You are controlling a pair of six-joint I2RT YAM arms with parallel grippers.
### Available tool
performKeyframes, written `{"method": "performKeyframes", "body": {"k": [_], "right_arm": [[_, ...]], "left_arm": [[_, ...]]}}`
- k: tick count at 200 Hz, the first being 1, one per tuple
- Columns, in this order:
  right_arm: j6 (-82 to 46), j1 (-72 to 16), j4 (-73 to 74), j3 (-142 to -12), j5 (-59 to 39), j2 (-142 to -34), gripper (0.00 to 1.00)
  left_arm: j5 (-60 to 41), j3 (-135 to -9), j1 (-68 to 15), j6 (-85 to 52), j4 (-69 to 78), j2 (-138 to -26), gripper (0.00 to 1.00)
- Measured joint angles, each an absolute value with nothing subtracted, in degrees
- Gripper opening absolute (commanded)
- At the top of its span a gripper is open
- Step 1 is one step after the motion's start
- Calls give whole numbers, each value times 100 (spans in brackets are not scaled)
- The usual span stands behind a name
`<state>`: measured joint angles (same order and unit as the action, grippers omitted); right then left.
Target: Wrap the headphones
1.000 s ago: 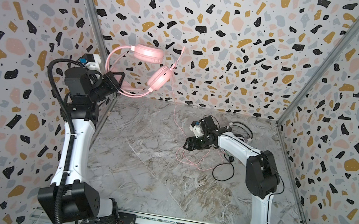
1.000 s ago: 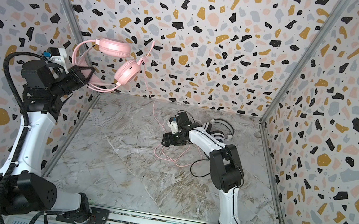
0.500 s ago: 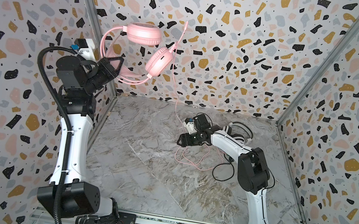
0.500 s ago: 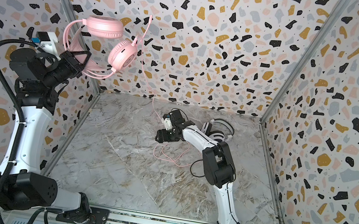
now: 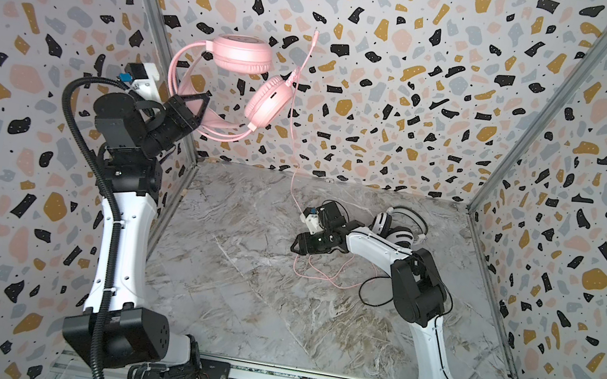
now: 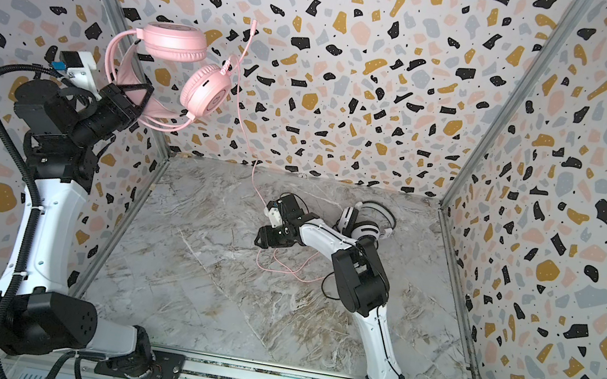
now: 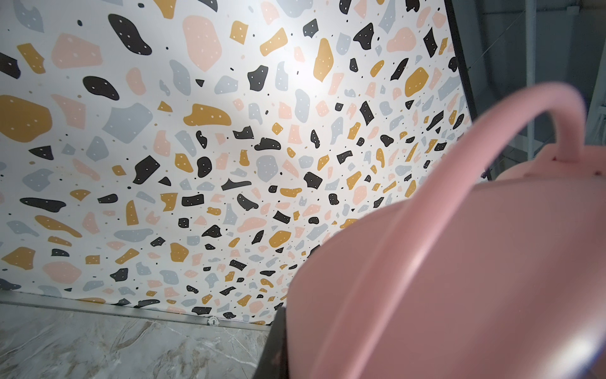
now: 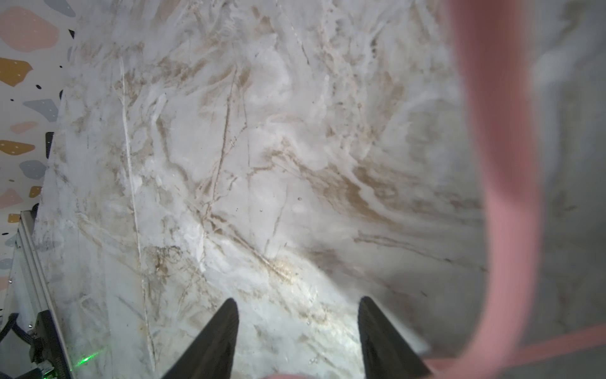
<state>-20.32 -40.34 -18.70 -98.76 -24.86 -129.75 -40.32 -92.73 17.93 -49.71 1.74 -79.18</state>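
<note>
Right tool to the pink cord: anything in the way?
Nothing visible. The right tool is open low over bare floor, and the pink cord runs right beside it with nothing between them. The white headset lies farther back, off that path.

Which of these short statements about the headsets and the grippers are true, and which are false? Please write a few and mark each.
1. The left gripper holds the pink headset in the air. True.
2. The right gripper holds the white headset. False: the white headset lies on the table, not gripped.
3. The right gripper is shut. False: in the right wrist view its fingers stand apart over bare table.
4. The pink cord hangs from the pink headset down to the table. True.
</note>
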Motion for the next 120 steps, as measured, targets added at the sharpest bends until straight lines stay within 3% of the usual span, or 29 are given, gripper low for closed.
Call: {"method": "performKeyframes", "body": {"k": [55,120], "right_arm": [[-2451,-3964,-799,-8705,-2751,-12479,3],[-2241,-3900,-760,-8202,-2709,-11581,1]], "left_arm": [[-4027,-9209,1793,-4976,196,-7909,0],[-3830,-8440,1791,-5035,292,-7835,0]]}}
